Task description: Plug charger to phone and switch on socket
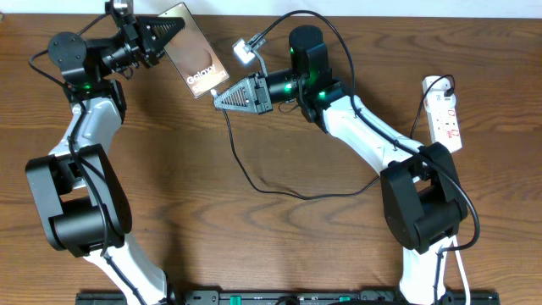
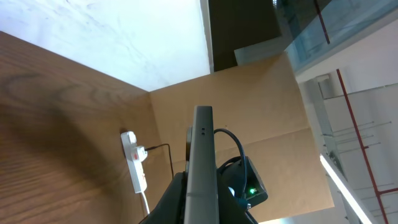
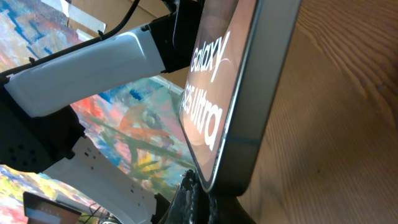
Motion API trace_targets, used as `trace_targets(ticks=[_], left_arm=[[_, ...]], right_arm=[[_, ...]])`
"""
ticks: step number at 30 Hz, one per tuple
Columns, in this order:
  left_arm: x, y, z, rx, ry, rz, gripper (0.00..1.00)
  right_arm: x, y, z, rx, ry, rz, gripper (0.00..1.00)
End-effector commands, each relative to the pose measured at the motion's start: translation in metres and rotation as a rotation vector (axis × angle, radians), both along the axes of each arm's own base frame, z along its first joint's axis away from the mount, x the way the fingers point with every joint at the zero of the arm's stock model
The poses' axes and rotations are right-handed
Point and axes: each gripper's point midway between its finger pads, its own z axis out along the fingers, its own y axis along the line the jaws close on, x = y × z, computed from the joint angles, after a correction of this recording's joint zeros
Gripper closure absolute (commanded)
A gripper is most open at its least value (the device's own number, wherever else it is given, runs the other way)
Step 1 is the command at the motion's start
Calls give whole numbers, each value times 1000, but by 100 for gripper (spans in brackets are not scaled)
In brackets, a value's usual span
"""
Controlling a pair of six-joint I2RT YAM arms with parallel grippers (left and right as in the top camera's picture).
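Overhead, I see the left claw [image 1: 169,36] clamped on the phone [image 1: 199,68], holding it off the bench [image 1: 279,254] near the far edge, left of centre. My right claw [image 1: 218,97] is pinched tight on the charger [image 1: 230,140] tip, right at the phone's lower end; I cannot tell whether it is seated. The socket [image 1: 445,110] lies by the right edge, well apart.

One phone [image 1: 193,52], one charger [image 1: 246,174], one socket [image 1: 445,114], and two arms: left arm [image 1: 89,127], right arm [image 1: 364,131].
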Motion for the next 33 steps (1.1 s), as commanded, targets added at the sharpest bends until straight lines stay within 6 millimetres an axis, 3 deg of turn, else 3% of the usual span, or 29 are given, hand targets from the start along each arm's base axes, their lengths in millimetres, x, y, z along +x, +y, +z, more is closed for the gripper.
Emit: trace_targets(ticks=[1,33], left_arm=[[-2,-4,9,8,-24,-16,93],[-7,-6,7,42,-65,-43,93]], right_arm=[[-3,5,5,6,-7,9,99],[0,2,5,7,-9,2,99]])
